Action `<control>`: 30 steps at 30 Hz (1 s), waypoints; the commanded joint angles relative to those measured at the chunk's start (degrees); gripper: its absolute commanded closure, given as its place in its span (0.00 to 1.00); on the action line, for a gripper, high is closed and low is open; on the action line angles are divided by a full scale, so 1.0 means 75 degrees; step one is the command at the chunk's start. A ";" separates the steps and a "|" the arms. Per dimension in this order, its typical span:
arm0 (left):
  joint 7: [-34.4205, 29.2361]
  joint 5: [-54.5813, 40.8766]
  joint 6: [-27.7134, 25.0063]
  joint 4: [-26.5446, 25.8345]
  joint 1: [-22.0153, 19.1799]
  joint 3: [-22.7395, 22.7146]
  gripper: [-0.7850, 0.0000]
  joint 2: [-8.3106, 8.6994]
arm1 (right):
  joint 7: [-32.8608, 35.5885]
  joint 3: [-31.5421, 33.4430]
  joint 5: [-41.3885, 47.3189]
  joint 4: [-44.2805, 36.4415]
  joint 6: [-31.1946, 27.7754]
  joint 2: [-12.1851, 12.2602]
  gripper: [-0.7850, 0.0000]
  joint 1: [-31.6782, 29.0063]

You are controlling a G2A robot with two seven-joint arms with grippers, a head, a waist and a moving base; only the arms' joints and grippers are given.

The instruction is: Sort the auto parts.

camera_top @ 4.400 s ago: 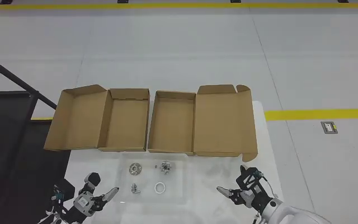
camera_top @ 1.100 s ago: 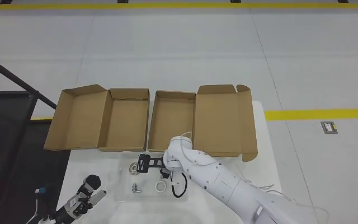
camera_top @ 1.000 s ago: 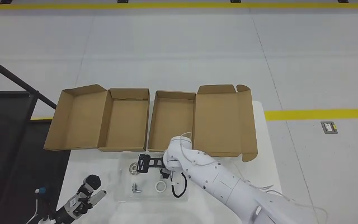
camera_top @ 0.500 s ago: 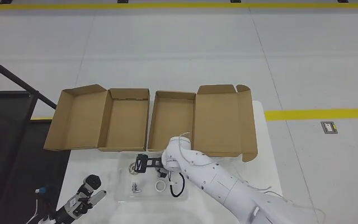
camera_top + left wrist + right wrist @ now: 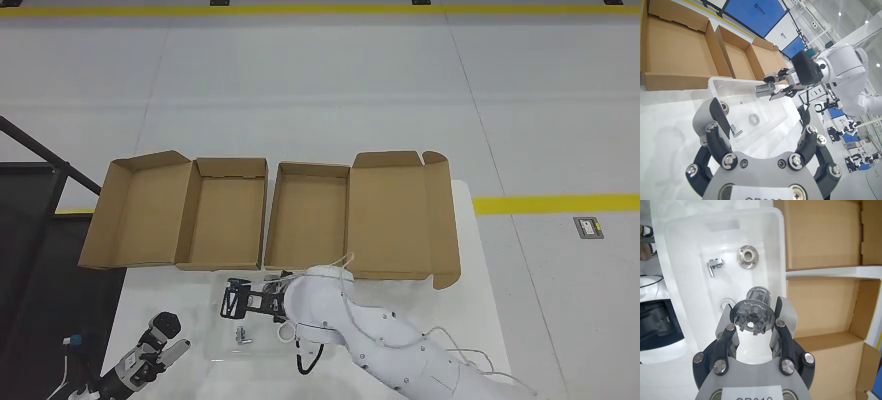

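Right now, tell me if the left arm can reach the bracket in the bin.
Probably yes: the left gripper is open, the bracket lies uncovered, and the right gripper holds the spool farther off.

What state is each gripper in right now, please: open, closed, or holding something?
Left gripper: open, holding nothing.
Right gripper: closed on a grey finned metal part, above the white tray.

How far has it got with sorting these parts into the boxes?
Barely started. Done: nothing, as both cardboard boxes look empty. In hand: the right gripper is shut on a ribbed metal hub, held above the white tray. Left: that hub needs a box, and a flange, a small bracket and a white ring lie in the tray.
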 commanded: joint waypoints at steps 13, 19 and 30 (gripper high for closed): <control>0.0000 0.0000 0.0000 0.0000 0.0000 0.0000 0.00 0.0000 | -0.0432 0.0967 -0.0772 -0.0963 0.0671 0.0233 1.00 -0.0552; 0.0000 0.0000 0.0000 0.0000 0.0000 0.0000 0.00 0.0000 | -0.0432 0.0967 -0.0772 -0.0963 0.0671 0.0233 1.00 -0.0552; 0.0000 0.0000 0.0000 0.0000 0.0000 0.0000 0.00 0.0000 | -0.1487 0.1123 0.1194 0.2145 0.0945 -0.0299 1.00 0.1281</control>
